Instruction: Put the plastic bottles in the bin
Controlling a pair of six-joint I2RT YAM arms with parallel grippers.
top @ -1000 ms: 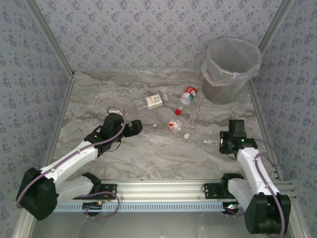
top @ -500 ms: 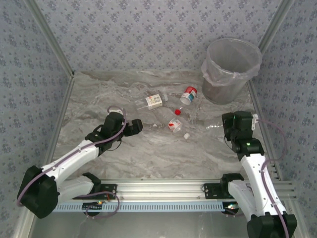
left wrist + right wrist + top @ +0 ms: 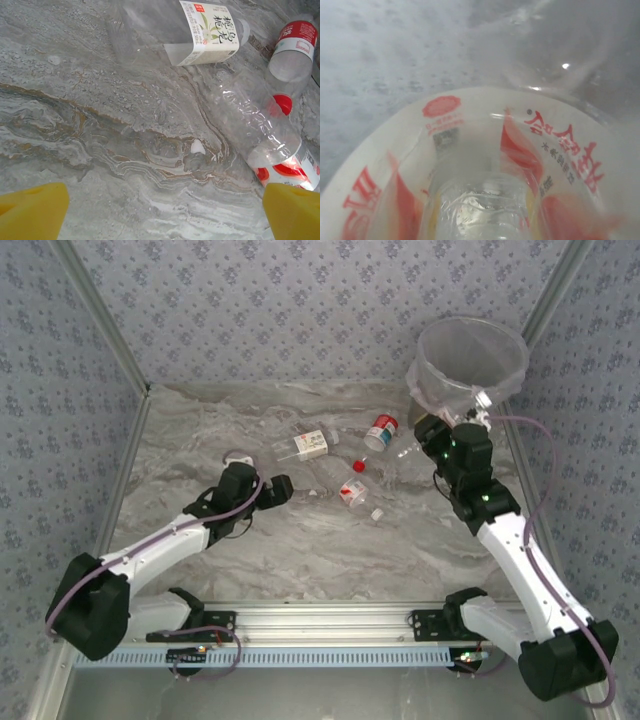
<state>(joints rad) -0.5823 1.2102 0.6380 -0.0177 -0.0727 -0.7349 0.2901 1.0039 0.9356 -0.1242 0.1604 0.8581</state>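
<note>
My right gripper is raised just in front of the bin, a round translucent wastebasket with a bag liner at the far right. It is shut on a clear plastic bottle with a red and white label, which sits close against the right wrist camera. My left gripper stands open low over the table, its yellow fingertips wide apart with nothing between them. Beyond it lie a white-labelled bottle, a red-labelled bottle and a clear red-capped bottle.
The marble-patterned table is walled by patterned panels on three sides. A loose white cap lies near the bottles, and a small white scrap lies ahead of the left fingers. The metal rail runs along the near edge.
The right arm has lifted its bottle off the table and swung it up and back to the bin's front. The left gripper has crept slightly toward the bottles.
</note>
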